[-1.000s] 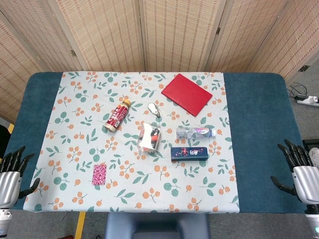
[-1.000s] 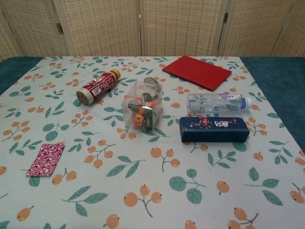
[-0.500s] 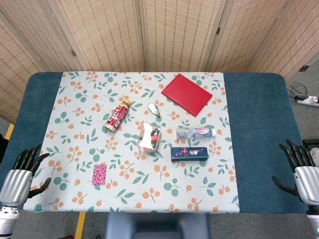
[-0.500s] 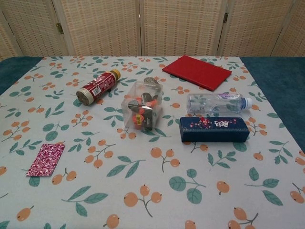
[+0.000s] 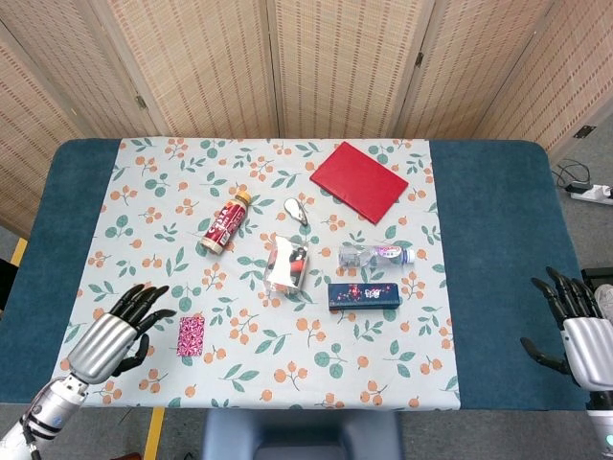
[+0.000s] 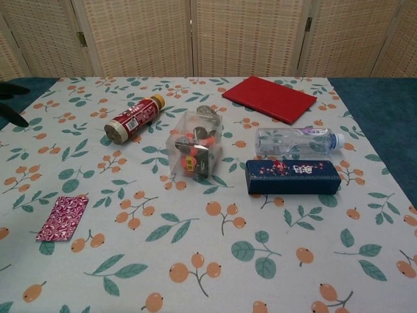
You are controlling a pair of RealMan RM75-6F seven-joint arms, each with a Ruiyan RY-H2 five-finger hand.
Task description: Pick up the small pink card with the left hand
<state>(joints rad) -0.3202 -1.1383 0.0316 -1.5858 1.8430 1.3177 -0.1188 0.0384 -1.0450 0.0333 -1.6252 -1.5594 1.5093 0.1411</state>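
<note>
My left hand (image 5: 113, 335), empty with fingers spread, hovers just left of the small pink card (image 5: 192, 336), which lies flat near the tablecloth's (image 5: 383, 335) front edge, long axis running front to back, far from my right hand (image 5: 579, 331).

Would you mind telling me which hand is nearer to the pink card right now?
Left. The left hand hovers open just left of the pink card, not touching it. The right hand is open at the table's far right edge, well away from the card.
</note>
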